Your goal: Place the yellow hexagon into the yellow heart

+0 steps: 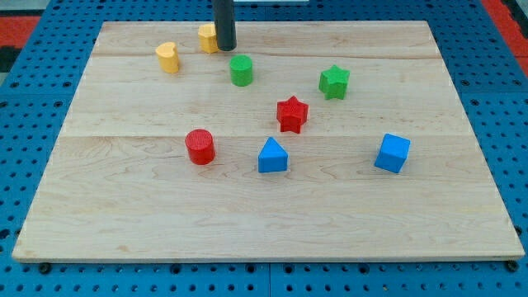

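Note:
The yellow hexagon (pixel 207 38) sits near the view's top, left of centre. My tip (pixel 225 48) touches or almost touches its right side, and the rod hides part of the block. The yellow heart (pixel 168 58) lies a short way to the lower left of the hexagon, apart from it.
A green cylinder (pixel 241 71) stands just below right of my tip. A green star (pixel 334 82), a red star (pixel 292 114), a red cylinder (pixel 200 146), a blue triangular block (pixel 272 156) and a blue cube (pixel 392 153) lie on the wooden board (pixel 124 214).

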Motion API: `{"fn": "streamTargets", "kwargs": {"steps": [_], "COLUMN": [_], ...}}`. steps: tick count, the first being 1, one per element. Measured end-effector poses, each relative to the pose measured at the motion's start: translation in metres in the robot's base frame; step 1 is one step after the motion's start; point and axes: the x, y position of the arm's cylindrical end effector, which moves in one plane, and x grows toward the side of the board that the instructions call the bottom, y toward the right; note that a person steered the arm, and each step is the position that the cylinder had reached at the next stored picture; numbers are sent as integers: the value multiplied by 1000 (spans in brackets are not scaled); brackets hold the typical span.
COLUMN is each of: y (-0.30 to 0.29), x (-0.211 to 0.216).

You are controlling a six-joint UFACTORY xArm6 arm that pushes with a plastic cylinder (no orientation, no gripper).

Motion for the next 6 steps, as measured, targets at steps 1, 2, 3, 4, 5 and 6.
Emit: {"fn": "streamTargets", "kwargs": {"steps": [1,2,3,4,5,6], "y": [0,1,14,49,18,-37], "x": [2,3,-5,-36,-36,-32]}}
